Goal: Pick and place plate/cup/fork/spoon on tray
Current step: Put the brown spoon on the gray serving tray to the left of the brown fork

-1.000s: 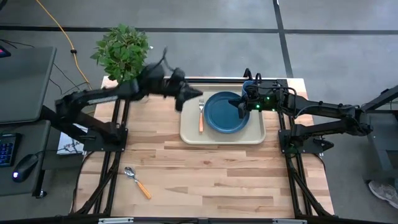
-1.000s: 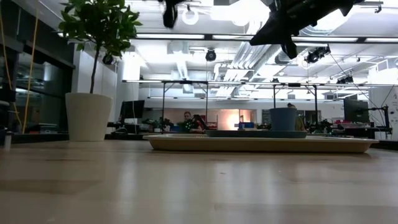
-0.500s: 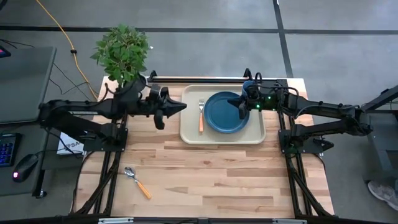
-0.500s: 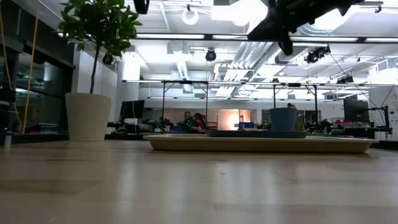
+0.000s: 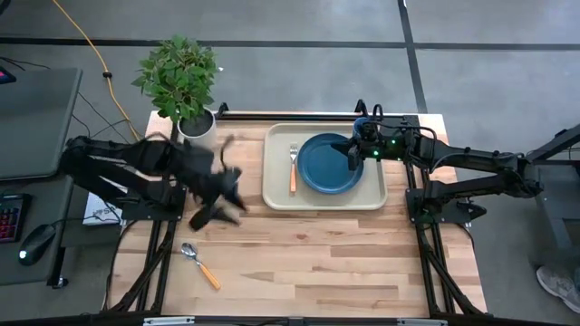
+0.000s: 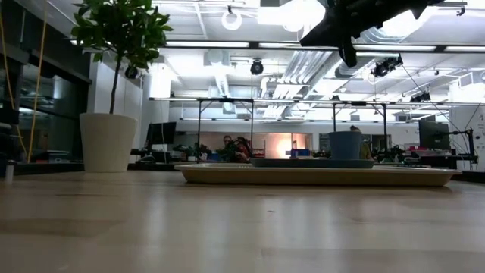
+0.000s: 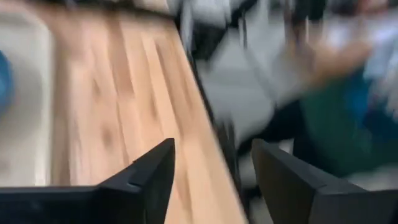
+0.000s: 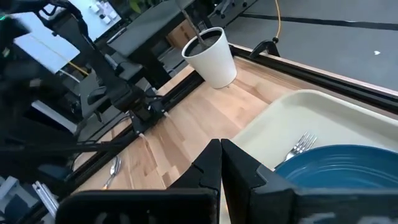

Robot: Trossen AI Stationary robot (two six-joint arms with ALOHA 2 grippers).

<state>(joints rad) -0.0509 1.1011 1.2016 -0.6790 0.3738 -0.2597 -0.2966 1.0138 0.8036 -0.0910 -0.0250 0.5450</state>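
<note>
The beige tray (image 5: 276, 195) lies at the table's far middle. On it rest the dark blue plate (image 5: 328, 165), the orange-handled fork (image 5: 293, 167) just left of the plate, and the light-blue cup (image 5: 362, 126) at the far right corner. The spoon (image 5: 198, 263) lies on the bare wood at the near left. My left gripper (image 5: 224, 196) hangs open between tray and spoon, blurred, nothing between its fingers (image 7: 148, 175). My right gripper (image 5: 352, 158) is shut, high above the plate's right rim (image 6: 348, 54).
A white pot (image 6: 107, 142) with a green plant (image 5: 179, 74) stands at the table's far left corner. Bare wood (image 5: 326, 263) stretches across the near half of the table. In the room beyond the table are desks and a person (image 6: 229, 144).
My left gripper has swung from the tray's far left corner toward the table's left and near edges, closer to the spoon, and its fingers have opened. The fork stays on the tray.
</note>
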